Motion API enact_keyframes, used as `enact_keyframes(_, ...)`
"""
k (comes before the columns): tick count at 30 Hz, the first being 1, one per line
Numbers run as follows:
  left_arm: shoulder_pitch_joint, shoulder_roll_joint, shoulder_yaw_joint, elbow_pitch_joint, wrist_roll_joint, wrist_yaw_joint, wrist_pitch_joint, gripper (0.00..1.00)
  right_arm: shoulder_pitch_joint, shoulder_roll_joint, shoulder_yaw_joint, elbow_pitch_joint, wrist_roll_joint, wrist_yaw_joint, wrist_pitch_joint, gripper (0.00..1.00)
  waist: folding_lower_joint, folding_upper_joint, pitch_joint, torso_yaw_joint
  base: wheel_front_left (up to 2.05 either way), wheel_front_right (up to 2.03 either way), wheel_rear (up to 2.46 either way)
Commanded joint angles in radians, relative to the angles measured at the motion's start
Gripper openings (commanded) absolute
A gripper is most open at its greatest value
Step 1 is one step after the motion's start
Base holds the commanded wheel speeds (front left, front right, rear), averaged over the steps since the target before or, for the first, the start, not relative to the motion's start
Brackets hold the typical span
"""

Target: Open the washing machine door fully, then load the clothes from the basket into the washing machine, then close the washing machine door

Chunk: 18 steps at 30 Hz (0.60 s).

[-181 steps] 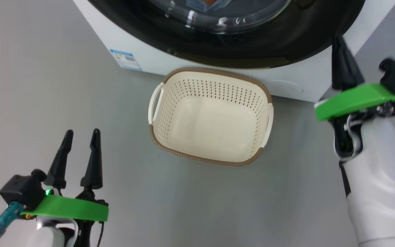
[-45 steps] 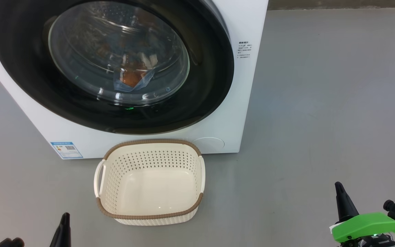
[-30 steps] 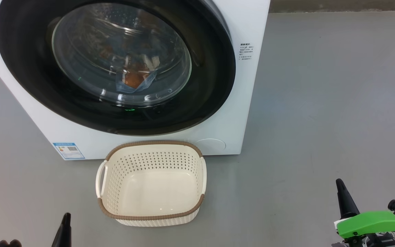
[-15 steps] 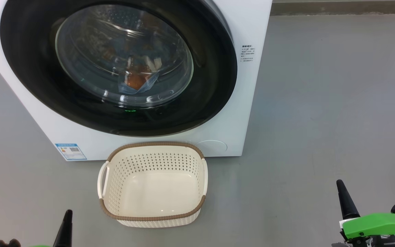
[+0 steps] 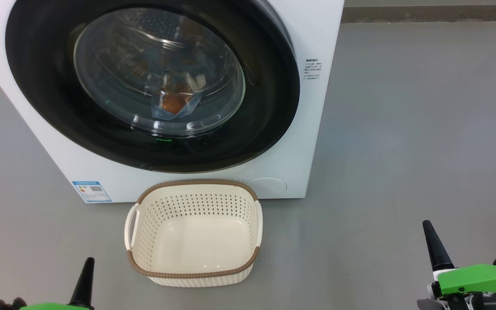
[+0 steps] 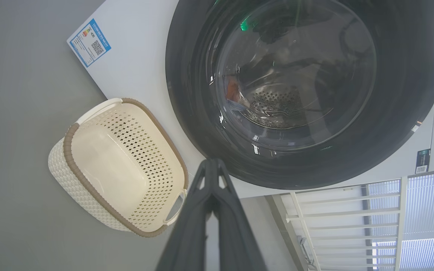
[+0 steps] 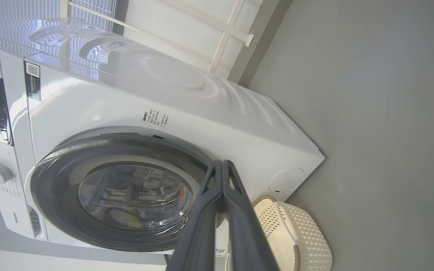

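Note:
The white washing machine (image 5: 317, 129) stands ahead with its door (image 5: 269, 107) shut flat against the front. Through the glass bowl I see the clothes (image 5: 175, 105), light blue with orange, lying in the drum. The cream basket (image 5: 196, 184) sits on the floor against the machine's front and has nothing in it. My left gripper (image 5: 85, 275) is shut at the lower left, short of the basket. My right gripper (image 5: 434, 245) is shut at the lower right, well away from the machine. The left wrist view shows the left gripper (image 6: 212, 163), the basket (image 6: 74, 180) and the door (image 6: 187, 94); the right wrist view shows the right gripper (image 7: 221, 163).
A blue label (image 5: 92, 191) marks the machine's lower left corner. Open grey floor (image 5: 403, 150) stretches to the right of the machine. White window bars (image 6: 345, 214) stand beyond the machine in the left wrist view.
Since six seconds ago the head view has pulled back and up from the basket, and the left gripper has shut. Over the last second the view drifts slightly; basket and door stay put.

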Motion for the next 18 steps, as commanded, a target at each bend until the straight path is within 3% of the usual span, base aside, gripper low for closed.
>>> enact_keyframes(1, -0.045, 0.011, 0.03, -0.029, -0.021, -0.002, 0.008, 0.0, -0.005, -0.002, 0.02, -0.035, 0.03, -0.001, 0.009, 0.0, -0.0001, 0.0, -0.001, 0.001, 0.0, 0.0, 0.0)
enact_keyframes(18, -0.063, -0.008, 0.052, -0.032, -0.178, -0.002, 0.058, 0.0, 0.003, 0.002, 0.024, -0.076, 0.212, -0.001, 0.059, 0.0, -0.0001, 0.0, -0.011, 0.008, 0.0, 0.0, 0.0)
